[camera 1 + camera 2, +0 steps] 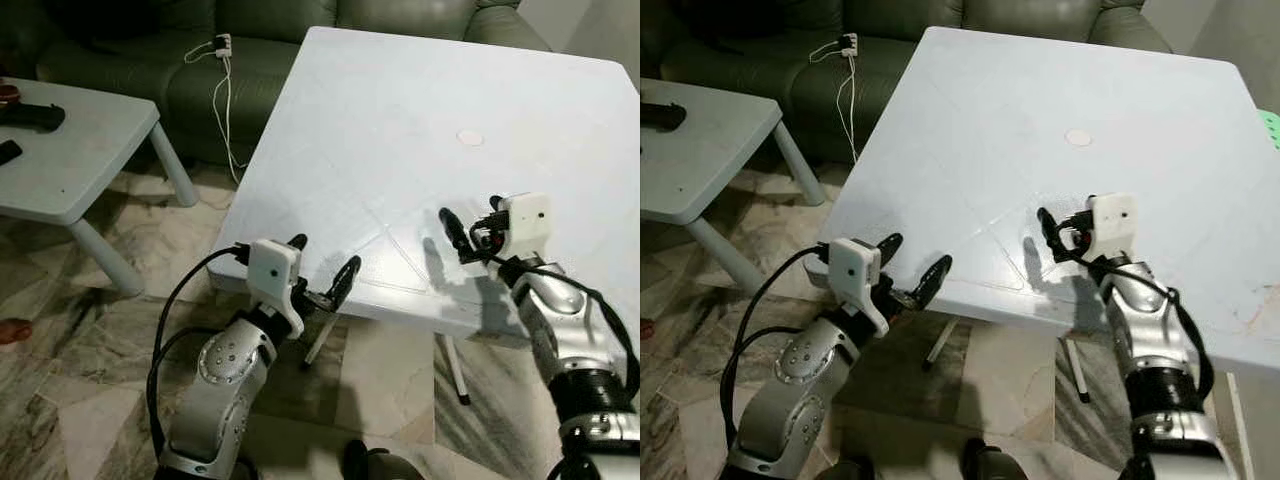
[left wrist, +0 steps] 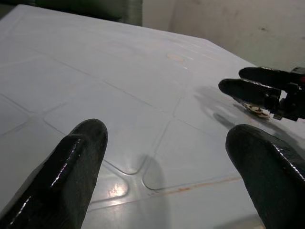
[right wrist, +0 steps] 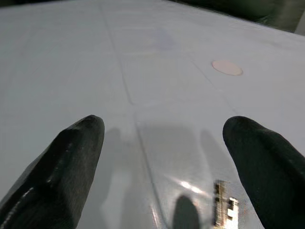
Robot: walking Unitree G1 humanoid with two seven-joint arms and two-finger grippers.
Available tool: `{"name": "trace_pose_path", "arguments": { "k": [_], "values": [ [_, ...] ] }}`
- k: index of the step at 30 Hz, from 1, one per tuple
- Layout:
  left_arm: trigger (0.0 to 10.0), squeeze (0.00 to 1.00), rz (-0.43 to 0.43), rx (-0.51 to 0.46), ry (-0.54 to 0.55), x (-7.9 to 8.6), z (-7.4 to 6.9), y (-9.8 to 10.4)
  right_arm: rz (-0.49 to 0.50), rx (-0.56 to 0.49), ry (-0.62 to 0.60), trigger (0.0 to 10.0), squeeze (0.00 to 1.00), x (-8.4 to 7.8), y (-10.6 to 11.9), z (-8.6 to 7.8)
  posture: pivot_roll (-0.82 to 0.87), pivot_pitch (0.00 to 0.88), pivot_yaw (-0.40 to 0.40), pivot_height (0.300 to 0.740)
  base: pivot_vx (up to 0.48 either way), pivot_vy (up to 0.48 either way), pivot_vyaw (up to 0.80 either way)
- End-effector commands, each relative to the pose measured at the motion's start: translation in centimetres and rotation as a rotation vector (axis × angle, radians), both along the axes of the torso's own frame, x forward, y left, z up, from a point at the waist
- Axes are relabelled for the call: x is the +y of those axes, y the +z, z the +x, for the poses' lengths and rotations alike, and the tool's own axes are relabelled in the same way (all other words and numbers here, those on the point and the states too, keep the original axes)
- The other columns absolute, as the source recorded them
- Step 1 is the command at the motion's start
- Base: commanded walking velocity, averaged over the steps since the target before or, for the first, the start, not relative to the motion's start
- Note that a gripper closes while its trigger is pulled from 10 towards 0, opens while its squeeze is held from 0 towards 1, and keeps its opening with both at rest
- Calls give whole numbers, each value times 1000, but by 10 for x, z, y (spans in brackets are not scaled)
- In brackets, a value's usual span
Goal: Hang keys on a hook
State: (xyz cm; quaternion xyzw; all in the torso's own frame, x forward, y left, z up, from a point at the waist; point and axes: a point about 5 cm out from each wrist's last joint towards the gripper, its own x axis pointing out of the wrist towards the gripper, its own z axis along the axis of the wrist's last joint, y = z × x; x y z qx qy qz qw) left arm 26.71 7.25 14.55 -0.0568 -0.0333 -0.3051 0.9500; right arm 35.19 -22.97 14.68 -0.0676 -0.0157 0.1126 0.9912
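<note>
A small metal key (image 3: 224,208) lies flat on the white table (image 1: 400,110), just under my right gripper (image 1: 470,228). That gripper hovers low over the table's near right part, open, with the key beneath and between its fingers (image 3: 71,157). From the left wrist view the key (image 2: 256,109) shows as a glint below the right gripper's black fingers (image 2: 248,89). My left gripper (image 1: 322,265) is open at the table's near edge, apart from the key, with nothing between its fingers.
A pale round mark (image 1: 469,138) sits mid-table. A green sofa (image 1: 200,50) with a white charger cable (image 1: 224,75) stands behind. A low pale side table (image 1: 70,160) with dark objects (image 1: 30,116) is at the left. Marble floor lies below.
</note>
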Motion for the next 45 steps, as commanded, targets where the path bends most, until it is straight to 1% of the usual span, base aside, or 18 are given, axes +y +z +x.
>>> {"name": "trace_pose_path", "arguments": {
  "k": [1, 2, 4, 6, 7, 9, 11, 14, 16, 17, 20, 28, 31, 34, 38, 40, 44, 45],
  "values": [
    [10000, 0, -6, -6, -16, -3, -4, 2, -9, 29, 6, 10000, 0, -11, -3, -2, -7, 203, -81, 740, 0, 0, 0],
    [10000, 0, 3, -8, -23, -4, -5, 2, -24, 38, 3, 10000, 0, -18, -4, -1, -10, 203, -77, 740, 0, 0, 0],
    [10000, 0, 5, -5, -29, -5, -6, 1, -22, 53, 20, 10000, 0, -22, -4, -1, -13, 201, -76, 740, 0, 0, 0],
    [10000, 0, 3, 0, -30, -5, -6, 0, -18, 66, 21, 10000, 0, -30, -4, -2, -19, 200, -70, 740, 0, 0, 0],
    [10000, 0, 3, 0, -30, -5, -6, 0, -18, 66, 21, 10000, 0, -30, -4, -2, -19, 200, -70, 740, 0, 0, 0],
    [10000, 0, 5, 4, -34, -6, -6, -1, 14, 103, 55, 10000, 0, -36, -5, -3, -19, 198, -67, 740, 0, 0, 0],
    [10000, 0, 8, 5, -37, -6, -6, -1, 35, 108, 85, 10000, 0, -37, -5, -3, -20, 196, -65, 740, 0, 0, 0],
    [10000, 0, 6, 6, -40, -6, -6, 0, 98, 106, 143, 10000, 0, -43, 0, -5, -19, 197, -61, 740, 0, 0, 0],
    [10000, 0, 9, 3, -39, -6, -5, 0, 108, 107, 147, 10000, 0, -45, 1, -6, -19, 198, -60, 740, 0, 0, 0],
    [10000, 0, 4, 9, -36, -5, -5, 0, 93, 122, 179, 10000, 0, -46, 0, -8, -18, 200, -59, 740, 0, 0, 0],
    [10000, 0, 2, 14, -35, -4, -5, 0, 81, 127, 199, 10000, 0, -51, -1, -11, -19, 207, -55, 740, 0, 0, 0],
    [10000, 0, 2, 20, -35, -4, -6, -1, 47, 143, 137, 10000, 0, -67, -2, -14, -21, 212, -51, 740, 0, 0, 0],
    [10000, 0, 0, 21, -35, -4, -6, -1, 32, 165, 111, 10000, 0, -74, -4, -17, -21, 216, -49, 740, 0, 0, 0],
    [10000, 0, -1, 22, -35, -3, -6, 0, 38, 176, 125, 10000, 0, -77, -4, -19, -20, 216, -48, 740, 0, 0, 0],
    [10000, 0, -1, 23, -34, -3, -6, 0, 21, 225, 162, 10000, 0, -81, -9, -24, -16, 217, -48, 740, 0, 0, 0],
    [10000, 0, -1, 25, -33, -3, -6, 0, 16, 245, 197, 10000, 0, -81, -11, -27, -16, 214, -49, 740, 0, 0, 0],
    [10000, 0, -2, 25, -30, -2, -6, -1, 5, 259, 227, 10000, 0, -80, -12, -28, -17, 209, -49, 740, 0, 0, 0],
    [10000, 0, -2, 25, -30, -2, -6, -1, 6, 257, 223, 902, 0, -81, -12, -28, -18, 208, -48, 740, 0, 0, 0]
  ]
}}
